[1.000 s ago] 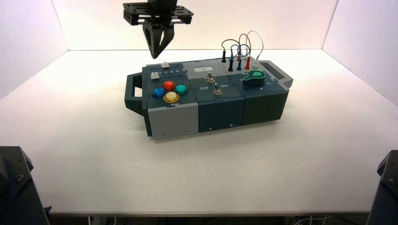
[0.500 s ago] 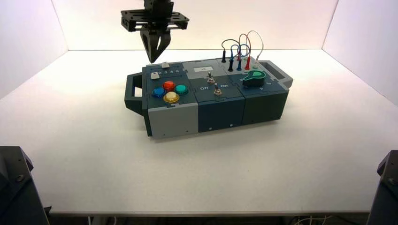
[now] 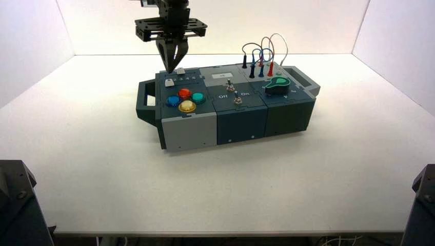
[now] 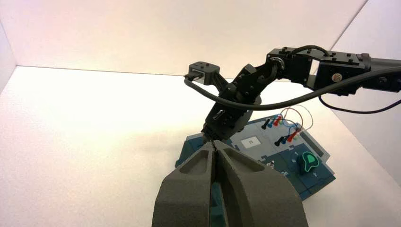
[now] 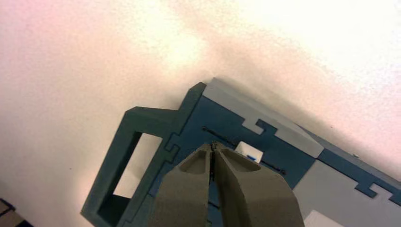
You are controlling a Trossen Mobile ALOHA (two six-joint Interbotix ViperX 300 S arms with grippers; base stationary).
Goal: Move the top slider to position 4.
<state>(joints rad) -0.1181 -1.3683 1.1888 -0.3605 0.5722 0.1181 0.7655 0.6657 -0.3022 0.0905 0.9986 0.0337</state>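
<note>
At the blue-and-grey plastic box's (image 3: 240,102) 10 o'clock corner, the closed black right hand (image 3: 170,70) has dropped, tips nearer the small white rectangular top slider (image 3: 180,71), at their 3 o'clock. The closed black left hand (image 4: 213,146) waits toward 8 o'clock.

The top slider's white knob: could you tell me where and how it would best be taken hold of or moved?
The small raised white knob stands on a straight track, so its end face nearer the box's left handle looks best: the shut right gripper could probably push from there, coming down from above.
</note>
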